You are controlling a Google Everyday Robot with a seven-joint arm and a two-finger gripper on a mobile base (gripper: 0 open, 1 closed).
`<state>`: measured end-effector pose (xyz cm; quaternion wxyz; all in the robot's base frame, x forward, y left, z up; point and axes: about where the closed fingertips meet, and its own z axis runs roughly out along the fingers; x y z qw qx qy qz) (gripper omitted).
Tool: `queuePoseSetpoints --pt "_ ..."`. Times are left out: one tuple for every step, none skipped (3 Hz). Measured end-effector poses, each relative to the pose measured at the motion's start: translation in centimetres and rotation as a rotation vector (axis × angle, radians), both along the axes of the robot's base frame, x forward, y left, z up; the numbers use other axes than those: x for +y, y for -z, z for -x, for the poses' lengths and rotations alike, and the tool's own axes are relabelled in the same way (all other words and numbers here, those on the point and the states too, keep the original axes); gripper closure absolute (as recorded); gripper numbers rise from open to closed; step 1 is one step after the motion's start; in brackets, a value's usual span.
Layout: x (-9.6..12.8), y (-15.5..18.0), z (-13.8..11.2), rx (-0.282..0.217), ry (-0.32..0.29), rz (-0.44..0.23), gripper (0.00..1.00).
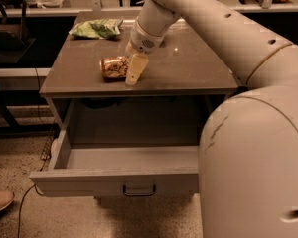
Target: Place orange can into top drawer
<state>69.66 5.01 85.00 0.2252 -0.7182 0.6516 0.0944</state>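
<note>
Reaching down from upper right, the arm (213,24) is bent over the table (198,78) w/ the gripper (131,73) set beside the orange can (113,67), laid sideways near the front edge; it's partly open and closing, holding nothing yet. The top drawer (114,181) is pulled open below; a green bag (97,29) is seen behind.

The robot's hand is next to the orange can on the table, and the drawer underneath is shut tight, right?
Not quite. The top drawer is open, not shut, as the camera view shows. The rest is right: the gripper is next to the orange can, which lies on the table.
</note>
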Motion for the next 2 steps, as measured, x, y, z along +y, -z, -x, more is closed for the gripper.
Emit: queuePoseSetpoints --pt "0.41 0.06 0.03 0.008 -0.006 -0.015 0.48" --pt "1.34 0.42 0.48 0.019 -0.028 -0.024 0.71"
